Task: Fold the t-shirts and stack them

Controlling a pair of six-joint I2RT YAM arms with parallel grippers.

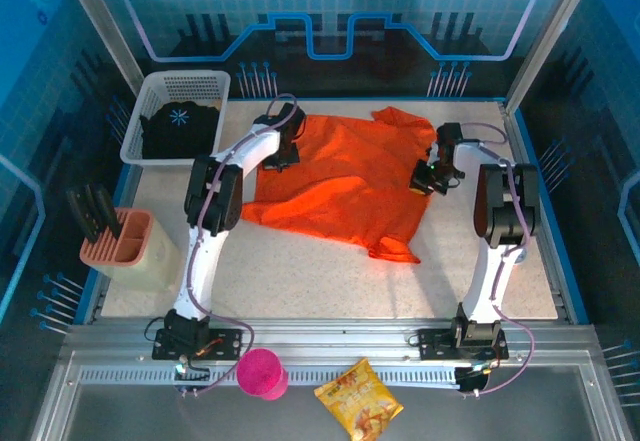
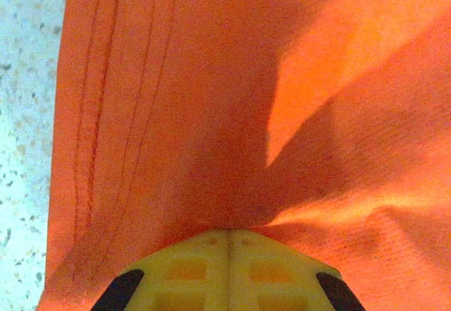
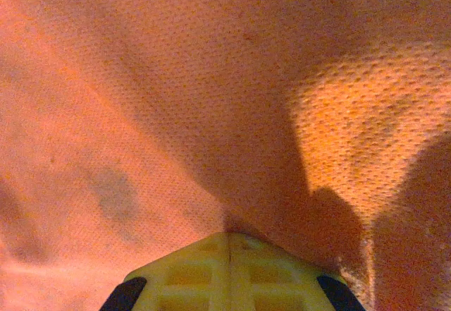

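Left gripper [image 2: 229, 239] and right gripper [image 3: 227, 239] are pinching the orange t-shirt [image 1: 340, 186] toward the tabletop's [image 1: 300, 276] far edge; unequal pulling is risking slippage.

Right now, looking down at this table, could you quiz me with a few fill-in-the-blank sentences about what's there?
1. The left fingers and right fingers both pinch the spread-out t-shirt, which is ___.
2. The black t-shirt lies inside the white ___.
3. The cup by the left arm's base is ___.
Missing words: orange; basket; pink.
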